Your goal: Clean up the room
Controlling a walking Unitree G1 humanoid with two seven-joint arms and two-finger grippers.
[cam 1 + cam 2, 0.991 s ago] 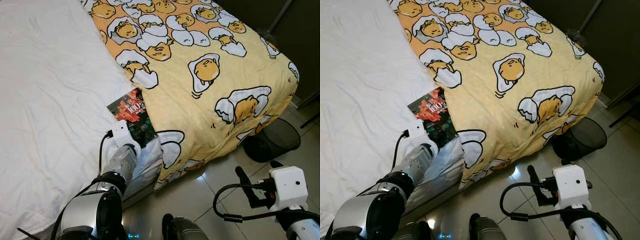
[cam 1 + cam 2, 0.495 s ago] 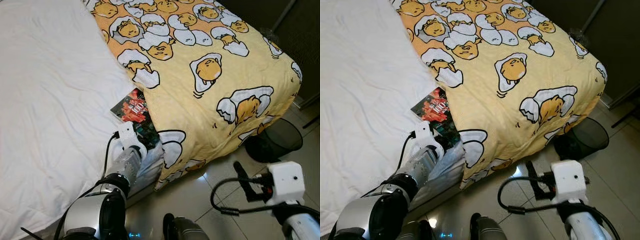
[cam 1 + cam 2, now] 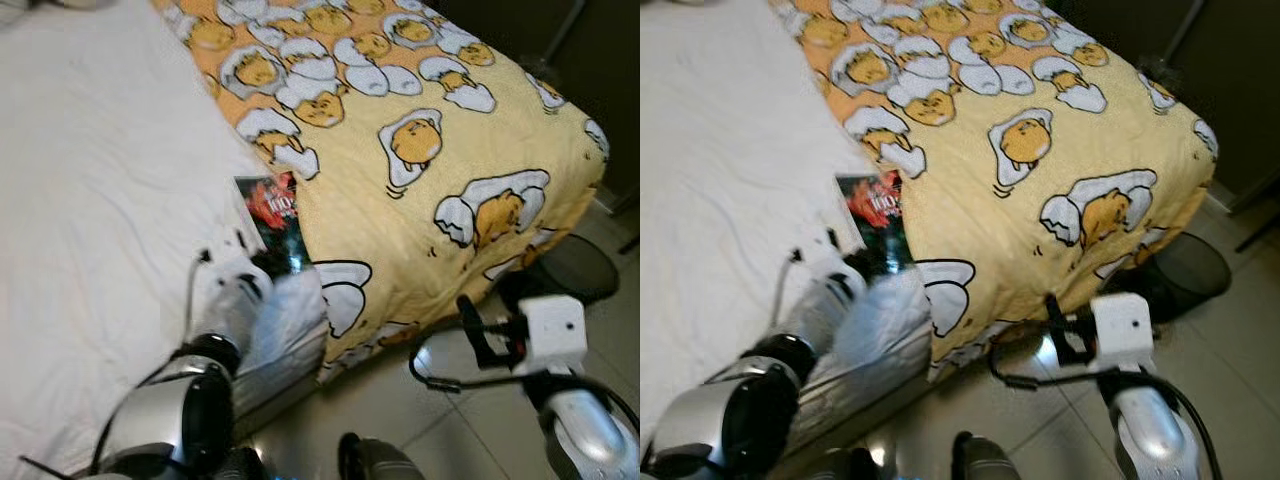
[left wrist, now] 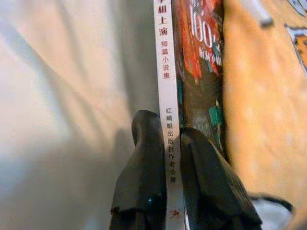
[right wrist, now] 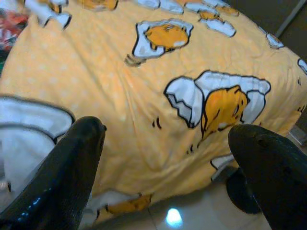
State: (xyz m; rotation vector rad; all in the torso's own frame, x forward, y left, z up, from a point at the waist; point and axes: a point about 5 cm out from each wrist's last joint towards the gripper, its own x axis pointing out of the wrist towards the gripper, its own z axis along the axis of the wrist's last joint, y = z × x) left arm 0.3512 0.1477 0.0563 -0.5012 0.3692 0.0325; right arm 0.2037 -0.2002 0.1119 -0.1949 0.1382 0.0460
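A book (image 3: 273, 215) with a red and dark cover is held tilted up by its spine, beside the edge of the yellow egg-print blanket (image 3: 420, 150). In the left wrist view the book's white spine (image 4: 168, 96) with printed characters runs between my two black fingers (image 4: 144, 177), and my left gripper (image 4: 171, 153) is shut on that spine. Seen from the head, the left arm (image 3: 225, 310) reaches onto the bed at the book's near end. My right gripper (image 5: 168, 143) hangs open beside the bed, facing the blanket's hanging side.
A dark mesh waste bin (image 3: 1180, 270) stands on the tiled floor (image 3: 400, 410) at the bed's foot corner. A dark wall or cabinet (image 3: 600, 50) rises behind the bed on the right. The mattress edge (image 3: 285, 350) drops off just below the book.
The left gripper has lifted the book by its spine, and the book now looks more upright in the picture. The right arm has swung in closer to the bed. The camera shifted and blurred.
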